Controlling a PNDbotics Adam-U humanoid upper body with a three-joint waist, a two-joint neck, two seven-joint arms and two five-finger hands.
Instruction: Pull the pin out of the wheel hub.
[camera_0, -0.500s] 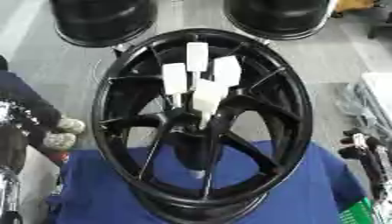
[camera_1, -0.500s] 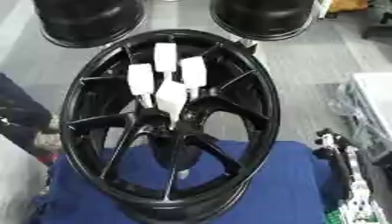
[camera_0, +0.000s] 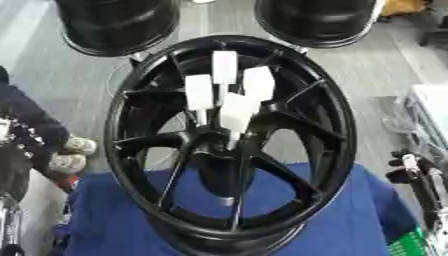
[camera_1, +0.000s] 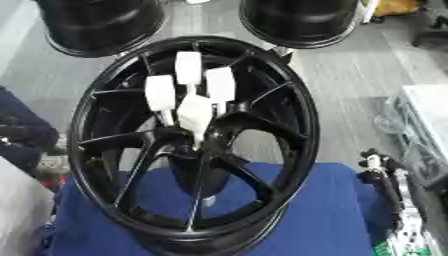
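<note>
Fingers of our right hand (camera_1: 378, 167) at the cloth's (camera_1: 332, 215) right edge are unreadable, while four pins (camera_0: 236, 112) remain in the hub (camera_0: 229, 140).

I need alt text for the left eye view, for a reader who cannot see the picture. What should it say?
A black spoked wheel hub stands on a blue cloth, with four white-headed pins sticking out of its centre. The robot's right hand shows at the right edge, away from the hub and touching nothing. Two more black wheels lie on the grey floor behind.
</note>
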